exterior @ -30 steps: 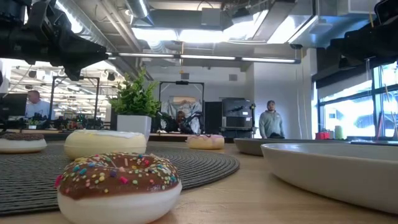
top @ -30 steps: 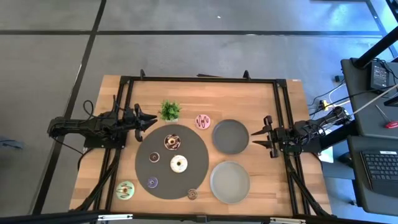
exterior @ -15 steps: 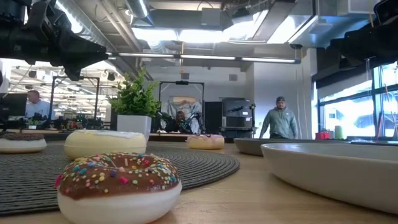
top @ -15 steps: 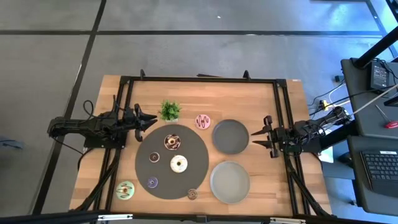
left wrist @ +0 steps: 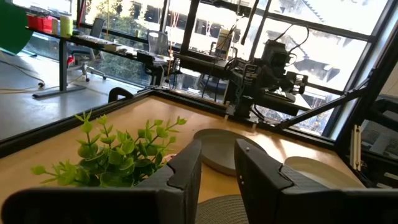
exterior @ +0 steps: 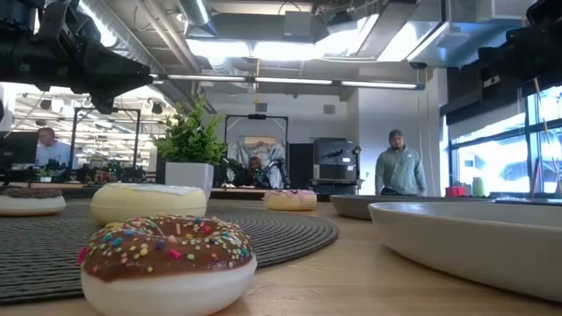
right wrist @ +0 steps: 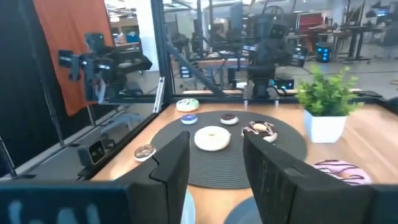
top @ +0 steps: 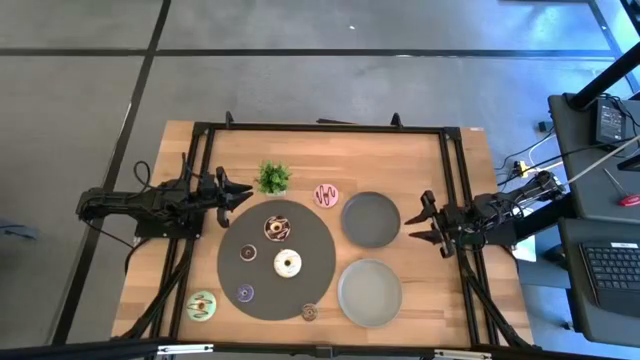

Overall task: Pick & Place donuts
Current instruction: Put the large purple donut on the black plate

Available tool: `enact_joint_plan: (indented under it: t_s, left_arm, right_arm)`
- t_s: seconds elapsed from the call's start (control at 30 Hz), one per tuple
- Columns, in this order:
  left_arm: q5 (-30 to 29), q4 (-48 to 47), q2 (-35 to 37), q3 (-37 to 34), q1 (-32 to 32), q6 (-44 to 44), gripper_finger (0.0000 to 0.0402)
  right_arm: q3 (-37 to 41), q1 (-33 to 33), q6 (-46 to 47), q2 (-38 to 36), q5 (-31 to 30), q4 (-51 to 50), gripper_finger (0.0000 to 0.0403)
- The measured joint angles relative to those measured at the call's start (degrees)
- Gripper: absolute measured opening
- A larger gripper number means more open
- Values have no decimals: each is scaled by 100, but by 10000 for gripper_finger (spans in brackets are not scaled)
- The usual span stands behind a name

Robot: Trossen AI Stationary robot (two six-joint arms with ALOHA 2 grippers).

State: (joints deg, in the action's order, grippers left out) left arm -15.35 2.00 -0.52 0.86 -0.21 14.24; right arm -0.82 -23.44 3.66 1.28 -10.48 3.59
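Fingers of both grippers are spread apart and hold nothing, and no readable writing or brand shows on anything. Nearest the front table edge sit a brown sprinkled donut [top: 309,312] just off the round dark mat [top: 300,290] and a green-iced donut [top: 202,305] on bare wood at the left front corner. On the mat lie a small purple donut [top: 245,293], a white donut [top: 287,263] near its centre, a small dark donut [top: 248,252] and a brown-and-white donut [top: 275,228] farther back. Beyond the mat, a pink donut [top: 326,195] rests on the wooden table [top: 400,150] between a small green plant [top: 272,177] and the farther of two grey plates [top: 370,217]; the nearer plate [top: 369,291] is just beside the mat. Every donut is well apart from either set of fingers. The left gripper [top: 236,194] hovers at the mat's left rear edge, beside the plant. The right gripper [top: 420,222] hangs just right of the farther plate. In the room behind, a person [exterior: 400,165] stands.
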Motion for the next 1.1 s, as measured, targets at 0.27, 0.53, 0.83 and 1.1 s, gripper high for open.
enact_joint_plan:
  t_s: [0.27,0.53,0.83,1.1]
  left_arm:
    - [0,-1,0,0,0,0,91]
    - [0,0,1,0,-2,0,93]
    - [0,-1,-1,0,-1,0,93]
    - [0,-2,1,0,-2,0,91]
  right_arm:
    - [0,2,-397,0,-151,804,231]
    - [0,2,-871,0,-474,979,251]
    - [0,2,-865,0,-490,898,251]
    - [0,2,-721,0,-491,949,251]
